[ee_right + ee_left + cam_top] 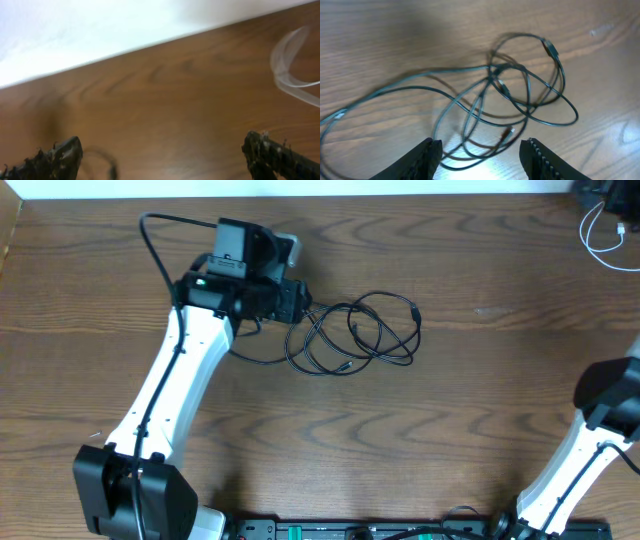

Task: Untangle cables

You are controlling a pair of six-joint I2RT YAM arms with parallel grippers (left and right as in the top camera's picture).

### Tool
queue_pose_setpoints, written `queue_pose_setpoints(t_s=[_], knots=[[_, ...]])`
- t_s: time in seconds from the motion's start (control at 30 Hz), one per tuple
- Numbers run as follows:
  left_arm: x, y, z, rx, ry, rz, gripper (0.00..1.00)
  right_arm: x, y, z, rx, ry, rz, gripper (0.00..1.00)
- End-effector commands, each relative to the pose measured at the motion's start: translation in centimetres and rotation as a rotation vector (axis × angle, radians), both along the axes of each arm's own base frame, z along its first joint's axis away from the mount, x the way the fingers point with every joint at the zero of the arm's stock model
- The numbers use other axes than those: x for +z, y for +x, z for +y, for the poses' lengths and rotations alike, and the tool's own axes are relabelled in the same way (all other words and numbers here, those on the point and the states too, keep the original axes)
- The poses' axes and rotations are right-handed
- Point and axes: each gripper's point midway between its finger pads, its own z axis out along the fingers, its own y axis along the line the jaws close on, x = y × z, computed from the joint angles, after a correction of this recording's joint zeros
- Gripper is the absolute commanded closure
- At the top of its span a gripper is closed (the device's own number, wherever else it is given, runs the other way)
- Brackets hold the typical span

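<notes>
**Item:** tangle of thin black cords with small plug ends [355, 335]. It lies slack in overlapping loops on the brown wood-grain table [450, 430], about mid-table.

**Bearing:** the tangle sits just ahead of the left jaws. Its long axis runs across the table toward the robot's right, and the nearest loops reach into the gap below the jaws.

**Left jaws:** spread, pinching nothing.

**Right jaws:** spread wide and empty, well apart from the tangle. They are near a thin white cord [292, 65] at the table's far right corner.

**Nearer arm:** the white left arm [170, 390], so it is probably the one to grasp the tangle.
</notes>
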Motion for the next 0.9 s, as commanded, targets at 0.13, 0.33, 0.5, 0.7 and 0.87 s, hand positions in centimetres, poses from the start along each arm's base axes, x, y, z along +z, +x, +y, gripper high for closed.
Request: queue_pose_setpoints(t_s=[0.13,0.33,0.5,0.7,0.87], knots=[[-6.0,-0.9,-1.9,-0.092,0.063,0.124,0.43,-1.9,-0.2,6.0,0.146,-0.057,0.075,0.01],[-10.6,-1.7,-3.4,-0.136,0.124,0.219,0.43,-2.6,-0.5,8.1,0.171,-0.097,0.113,0.01],[-13.7,-1.1,-2.3,-0.05,0.228,0.258,0.44,-2.7,-0.6,8.6,0.182,-0.095,0.12,0.01],[-14.9,-0.4,-2.6,-0.022,0.217,0.258,0.44,-2.9,-0.7,8.7,0.184,-0.093,0.129,0.01],[-14.8,0.1,-3.2,-0.017,0.204,0.238,0.44,-3.2,-0.7,8.8,0.191,-0.095,0.134,0.01]])
